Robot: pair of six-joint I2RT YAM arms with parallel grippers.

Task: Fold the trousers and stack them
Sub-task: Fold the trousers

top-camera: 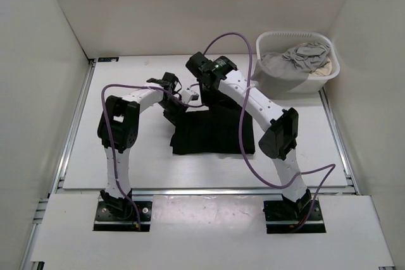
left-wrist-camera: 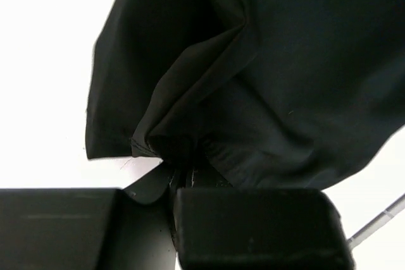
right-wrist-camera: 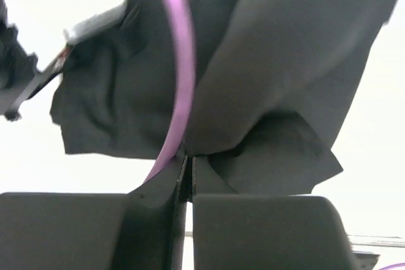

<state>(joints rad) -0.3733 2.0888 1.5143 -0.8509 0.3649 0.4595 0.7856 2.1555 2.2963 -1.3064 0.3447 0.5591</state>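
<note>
One pair of trousers (top-camera: 212,132), black: judged soft, limp, light; best gripped at edge corners. Fabric is pinched by left gripper (left-wrist-camera: 183,170) and right gripper (right-wrist-camera: 187,165) alike.

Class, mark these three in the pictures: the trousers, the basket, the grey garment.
trousers (top-camera: 212,134): top view, middle of the black cloth on the table.
basket (top-camera: 297,85): top view, its near white wall.
grey garment (top-camera: 294,61): top view, its middle, inside the basket.

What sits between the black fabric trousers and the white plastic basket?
Only bare white tabletop, crossed overhead by the right arm, in the top view.
</note>
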